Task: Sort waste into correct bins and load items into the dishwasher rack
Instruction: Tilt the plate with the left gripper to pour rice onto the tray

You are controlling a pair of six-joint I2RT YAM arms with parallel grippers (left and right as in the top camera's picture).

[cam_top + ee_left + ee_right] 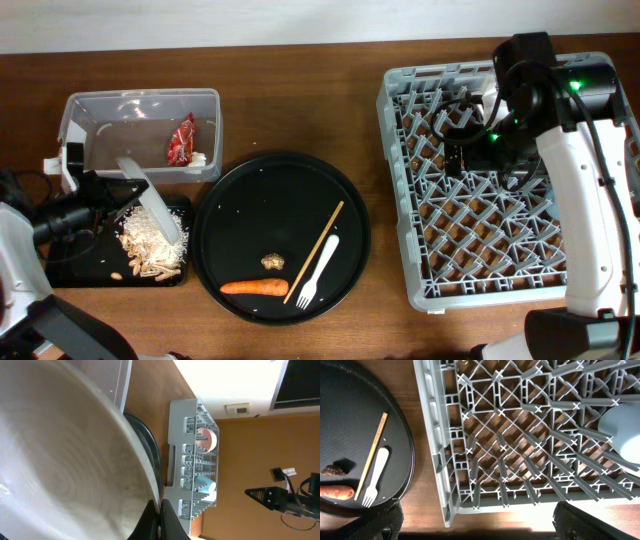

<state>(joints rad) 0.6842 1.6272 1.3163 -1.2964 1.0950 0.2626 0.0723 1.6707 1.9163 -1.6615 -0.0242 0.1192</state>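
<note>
The left arm is reaching in from the left edge, its pincer (159, 520) clamping the rim of the tilted white plate (153, 205) above rice scraps (150, 250) on the shallow black tray (75, 266). The right arm is hanging over the dishwasher rack (420, 255), its pincer (477, 516) spread wide and empty. The frame edge is cutting off the blue cup (623, 430) in the rack.

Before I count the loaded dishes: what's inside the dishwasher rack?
A pink bowl and a pale blue cup stand in the dishwasher rack, seen from the left wrist. Overhead, the right arm covers part of it, so anything else beneath is hidden.
</note>
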